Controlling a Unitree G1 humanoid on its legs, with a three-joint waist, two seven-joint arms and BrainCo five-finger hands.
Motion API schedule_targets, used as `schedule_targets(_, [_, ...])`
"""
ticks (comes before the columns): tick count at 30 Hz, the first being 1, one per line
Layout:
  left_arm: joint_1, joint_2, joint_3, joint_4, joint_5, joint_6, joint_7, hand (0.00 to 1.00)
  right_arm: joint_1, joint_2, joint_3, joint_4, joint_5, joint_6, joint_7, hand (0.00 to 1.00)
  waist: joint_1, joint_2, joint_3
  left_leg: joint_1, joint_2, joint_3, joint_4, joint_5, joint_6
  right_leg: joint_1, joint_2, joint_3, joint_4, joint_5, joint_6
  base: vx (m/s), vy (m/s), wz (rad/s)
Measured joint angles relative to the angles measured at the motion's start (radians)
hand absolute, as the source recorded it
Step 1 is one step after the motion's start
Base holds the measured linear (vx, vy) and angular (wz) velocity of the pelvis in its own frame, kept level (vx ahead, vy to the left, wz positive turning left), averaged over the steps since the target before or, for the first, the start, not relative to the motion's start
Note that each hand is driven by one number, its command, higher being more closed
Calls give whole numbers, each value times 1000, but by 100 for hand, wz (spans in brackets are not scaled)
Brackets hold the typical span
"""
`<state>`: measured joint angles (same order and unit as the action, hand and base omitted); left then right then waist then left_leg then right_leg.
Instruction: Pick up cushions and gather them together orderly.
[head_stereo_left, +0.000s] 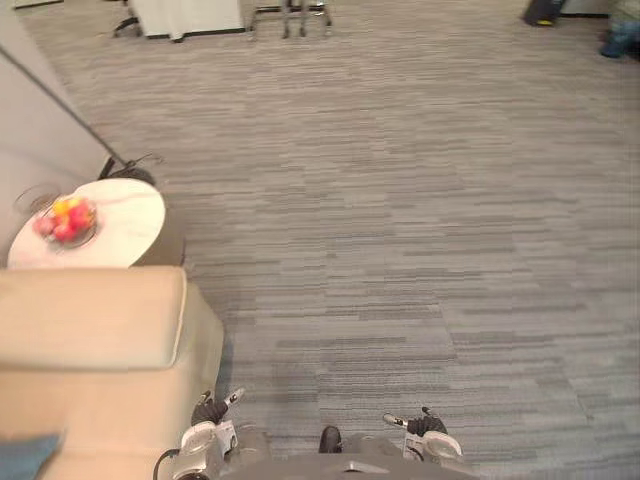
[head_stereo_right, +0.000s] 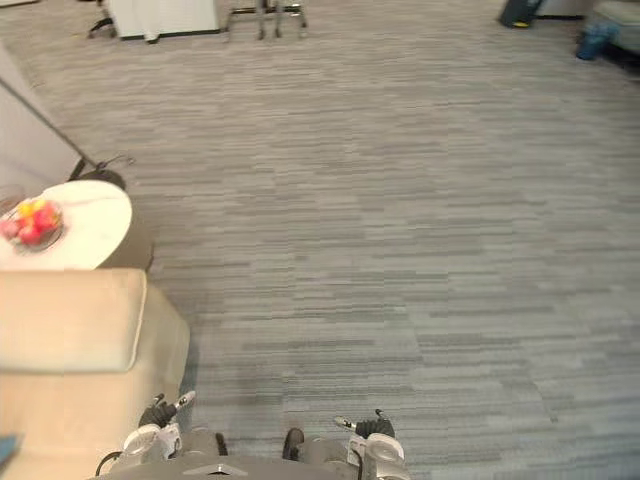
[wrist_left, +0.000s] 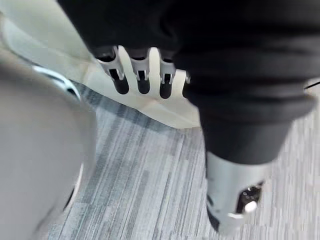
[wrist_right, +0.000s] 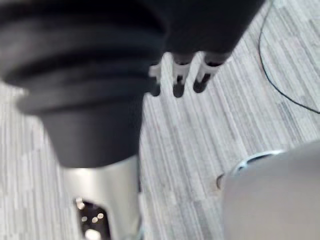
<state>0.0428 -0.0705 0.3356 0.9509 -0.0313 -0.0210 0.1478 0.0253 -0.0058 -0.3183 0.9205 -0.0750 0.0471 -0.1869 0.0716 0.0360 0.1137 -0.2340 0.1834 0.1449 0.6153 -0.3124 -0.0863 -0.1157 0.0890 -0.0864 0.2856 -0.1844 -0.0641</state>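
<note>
Since both arms hang low at my sides with nothing in them, I read this as the approach and not yet the grasp. The left robot hand (head_stereo_left: 210, 412) sits just beside the beige sofa (head_stereo_left: 100, 400), its fingers (wrist_left: 142, 80) loose and straight, holding nothing. The right robot hand (head_stereo_left: 428, 425) hangs over the open carpet (head_stereo_left: 400, 250), its fingers (wrist_right: 177, 82) equally relaxed and empty.

The task's things are all on my left. A beige armrest (head_stereo_left: 90, 318) with a piped edge forms the far end of the sofa. A blue cushion (head_stereo_left: 25, 455) shows as a mere corner at the sofa's near end, too cut off for me to tell how it lies. Past the sofa stands a round white worktop (head_stereo_left: 130, 225) carrying a fruit bowl (head_stereo_left: 66, 220), close to the sofa's far edge.

To do this step well, I think I should turn the body left and square up to the sofa before lifting either arm, so the blue cushion comes fully into sight. A cushion is soft and will likely sag, so I'd take it from two sides with both hands. I'd also keep any arm swing away from the fruit bowl, which looks easy to knock.
</note>
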Motion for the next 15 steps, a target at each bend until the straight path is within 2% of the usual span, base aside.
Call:
schedule_targets(1, [1, -1, 2, 1, 10, 0, 0, 0, -1, 3, 0, 0, 1, 0, -1, 0, 6, 0, 0, -1, -27, -63, -80, 10, -12, 1, 3, 42, 0, -3, 6, 172, 188, -136])
schedule_targets(3, [3, -3, 8, 3, 16, 0, 0, 0, 0, 4, -1, 0, 2, 0, -4, 0, 10, 2, -1, 3, -53, -141, -196, 42, -2, 6, 9, 93, 0, -6, 21, 154, 179, -112])
schedule_targets(4, [10, -6, 8, 4, 17, 0, -1, 0, 3, 3, -1, 0, 9, 0, -8, 0, 10, 11, -7, 15, -52, -161, -235, 103, 8, 8, 22, 133, 2, -19, 28, 284, 323, -116])
schedule_targets(5, [12, -5, 14, 6, 17, 1, -1, 0, 2, 5, -2, 0, 9, 0, -10, 0, 9, 16, -11, 28, -56, -161, -238, 142, 7, 11, 23, 153, 5, -26, 39, 324, 366, -119])
schedule_targets(6, [13, 7, 18, 6, 17, 3, -1, 0, 6, 10, -4, -1, 10, -2, -11, 0, 9, -5, -16, 39, -58, -111, -233, 122, 17, 11, 4, 177, 4, -34, 53, 282, 334, -90])
schedule_targets(9, [9, 33, 10, 10, 17, 4, -1, 0, 12, 41, -20, 0, 11, -2, -11, 0, 13, -41, -25, 67, -68, -3, -242, 88, 39, -11, -49, 177, 31, -34, 84, 246, 273, -86])
schedule_targets(11, [10, 46, 2, 34, 16, 9, -1, 0, 5, 61, -21, 3, 11, -3, -10, 0, 12, -47, -24, 126, -70, 80, -288, 83, 46, -35, -87, 102, 58, -19, 116, 226, 178, -107])
schedule_targets(13, [7, 58, -40, 48, 16, 10, 0, 0, -21, 64, -14, 22, 11, -3, -10, 0, 9, -40, -24, 162, -69, 138, -327, 90, 57, -54, -118, -29, 41, 6, 107, 147, 67, -96])
schedule_targets(14, [-3, 69, -80, 56, 16, 11, 0, 0, -45, 62, -5, 45, 11, -2, -10, 0, 6, -32, -19, 180, -69, 173, -353, 91, 57, -63, -150, -200, 5, 26, 82, 145, 5, -93])
schedule_targets(15, [-20, 77, -96, 73, 16, 13, 0, 0, -55, 58, -2, 46, 11, -3, -10, 0, 1, -25, -16, 184, -67, 188, -360, 91, 57, -58, -159, -305, -24, 50, 66, 161, -17, -86])
